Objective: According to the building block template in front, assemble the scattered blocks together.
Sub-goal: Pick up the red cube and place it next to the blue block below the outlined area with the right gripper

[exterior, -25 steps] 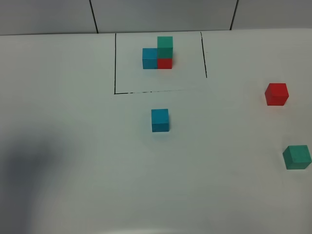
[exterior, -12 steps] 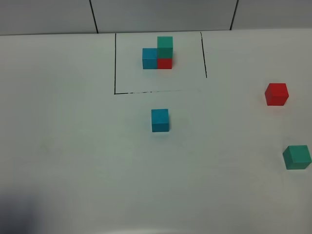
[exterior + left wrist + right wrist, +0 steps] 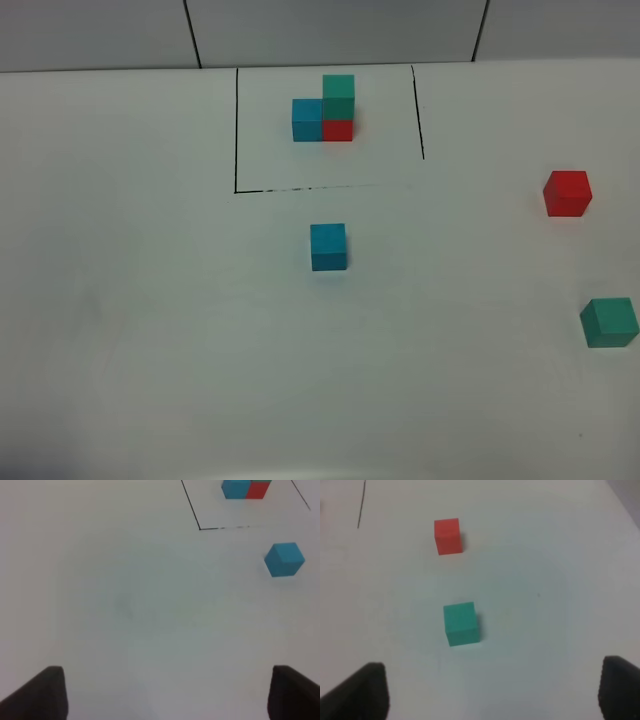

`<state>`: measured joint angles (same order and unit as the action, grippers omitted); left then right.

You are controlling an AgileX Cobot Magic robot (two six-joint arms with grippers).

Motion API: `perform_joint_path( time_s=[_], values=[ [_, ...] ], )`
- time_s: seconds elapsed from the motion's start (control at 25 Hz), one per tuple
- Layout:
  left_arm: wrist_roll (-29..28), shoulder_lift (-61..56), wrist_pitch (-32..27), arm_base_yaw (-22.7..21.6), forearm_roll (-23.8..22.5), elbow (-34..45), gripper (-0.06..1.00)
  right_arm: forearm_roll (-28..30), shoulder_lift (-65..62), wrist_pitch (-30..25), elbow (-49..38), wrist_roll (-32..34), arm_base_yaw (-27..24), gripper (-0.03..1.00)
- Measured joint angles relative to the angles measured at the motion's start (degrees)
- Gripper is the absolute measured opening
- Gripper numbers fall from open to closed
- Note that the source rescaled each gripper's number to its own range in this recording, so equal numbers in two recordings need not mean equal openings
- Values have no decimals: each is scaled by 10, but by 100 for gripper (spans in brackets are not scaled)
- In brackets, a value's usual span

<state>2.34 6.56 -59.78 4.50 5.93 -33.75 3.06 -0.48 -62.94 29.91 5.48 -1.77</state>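
You find the building block template (image 3: 325, 115) at the far side of the white table (image 3: 150, 300), inside thin black drawn lines (image 3: 236, 130). It has a blue cube and a red cube side by side, touching, and a green cube stands on the red one.

The three scattered blocks lie apart from each other, and none touches the template. The loose blue cube (image 3: 328, 246) sits directly in front of the template, just outside the front black line, on the robot's side of it. The loose red cube (image 3: 567, 193) is well apart from the template, to its right and a little nearer to the robot, outside the right black line. The loose green cube (image 3: 609, 322) is the farthest from the template, also to its right but much nearer to the robot.

Neither arm appears in the high view. In the left wrist view, the left gripper (image 3: 165, 695) has its jaws wide apart, and only bare table is between the two dark fingertips (image 3: 47, 692). The loose blue cube and a part of the template lie well ahead of it. In the right wrist view, the right gripper (image 3: 492, 690) also has its jaws apart and holds nothing. The loose green cube lies ahead of its fingertips (image 3: 620, 687), not touching them.
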Motion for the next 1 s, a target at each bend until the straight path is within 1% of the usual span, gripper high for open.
perform_joint_path(
  time_s=[0.24, 0.4, 0.68, 1.0],
  values=[
    [0, -65, -17, 0, 7, 32, 77, -1, 0, 0, 0, 0, 0, 72],
    [1, -68, -22, 0, 7, 47, 77, -1, 0, 0, 0, 0, 0, 72],
    [-6, -68, -22, 0, -5, 47, 77, -2, 0, 0, 0, 0, 0, 72],
    [-7, -68, -22, 0, -5, 47, 77, -2, 0, 0, 0, 0, 0, 72]
  ],
)
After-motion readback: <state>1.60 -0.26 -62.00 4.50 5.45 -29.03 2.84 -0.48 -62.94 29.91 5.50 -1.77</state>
